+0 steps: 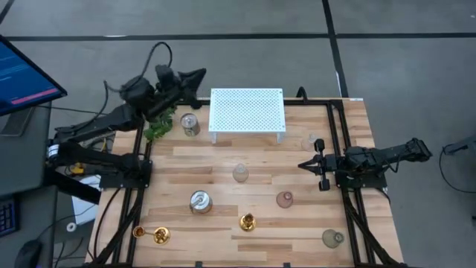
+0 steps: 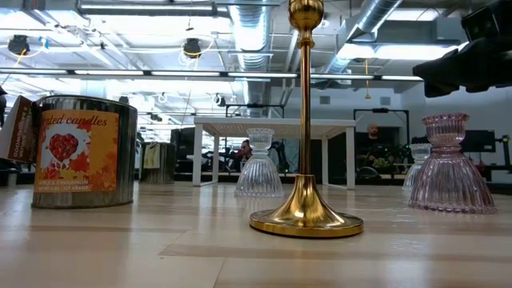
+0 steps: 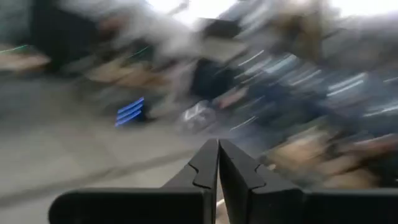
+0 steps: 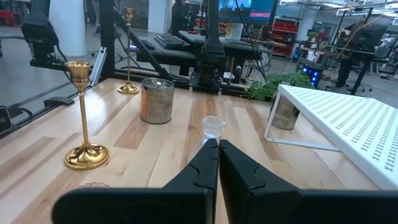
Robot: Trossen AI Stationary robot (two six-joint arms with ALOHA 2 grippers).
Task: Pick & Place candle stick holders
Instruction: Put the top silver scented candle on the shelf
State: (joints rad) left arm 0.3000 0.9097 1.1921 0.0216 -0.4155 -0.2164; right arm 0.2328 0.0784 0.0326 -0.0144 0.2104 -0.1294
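Observation:
Two gold candle stick holders stand on their round bases near the table's front edge: one near the middle, and one at the front left (image 1: 160, 236) (image 1: 138, 231). My left gripper (image 1: 202, 74) (image 3: 218, 149) is shut and empty. It is raised above the table's far left corner, beside the white rack. My right gripper (image 1: 301, 164) (image 4: 218, 146) (image 2: 420, 72) is shut and empty too. It stands level at the table's right side and points toward the middle.
A white perforated rack (image 1: 247, 112) stands at the far middle, with a tin can (image 1: 190, 124) and a green plant (image 1: 160, 123) to its left. A candle tin (image 1: 199, 201) and small glass vases (image 1: 240, 173) (image 1: 285, 199) (image 1: 332, 238) dot the table.

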